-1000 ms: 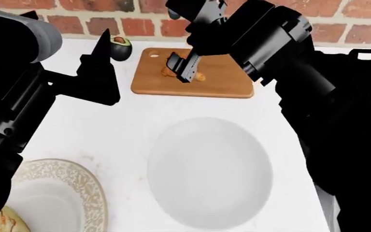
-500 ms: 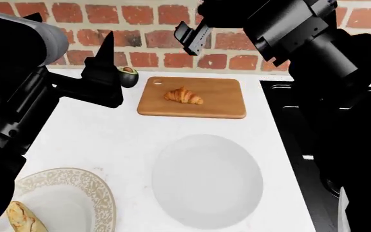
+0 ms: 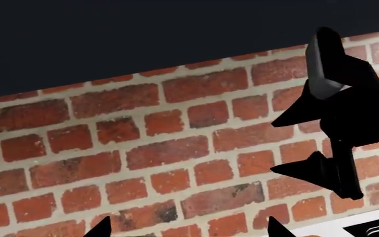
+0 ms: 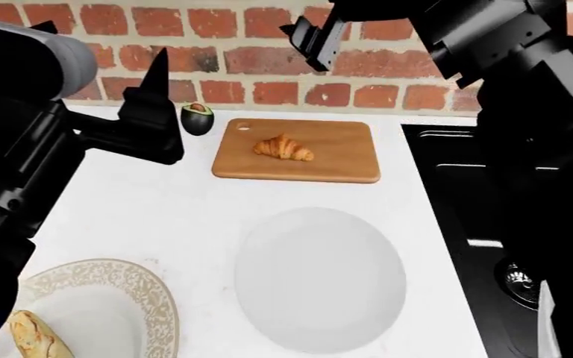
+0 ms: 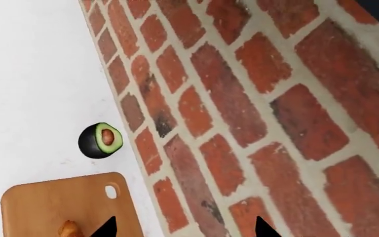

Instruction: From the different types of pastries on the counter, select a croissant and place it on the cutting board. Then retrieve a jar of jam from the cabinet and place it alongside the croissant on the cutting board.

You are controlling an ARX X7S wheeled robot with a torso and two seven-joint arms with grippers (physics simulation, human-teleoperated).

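Black, both of my grippers. The right gripper [image 4: 310,39] hangs high against the brick wall [image 4: 236,60], well above the cutting board [image 4: 342,164]; its fingers are parted and grasp nothing. The left gripper [image 4: 152,86] is raised over the counter [image 4: 167,216], near the halved avocado [image 4: 197,118]; both finger tips show, with a wide gap between them, so it is released, not clenched.

Step in hand, as I judge it: the croissant [image 4: 283,147] is placed, lying at the middle of the board, so the jam is next. No jar or cabinet door shows in any view; only a dark underside appears above the bricks in the left wrist view. I would keep the right arm clear of the board, find the cabinet first, and approach the jar level with jaws wide.

Count:
- croissant: one
- cutting board: one
- avocado half: one
- plain white plate [image 4: 318,280]: one
- patterned plate [image 4: 117,298]: one, carrying one baguette-like bread piece [image 4: 36,337]
- sink [image 4: 476,216]: one
- jam jars: none seen
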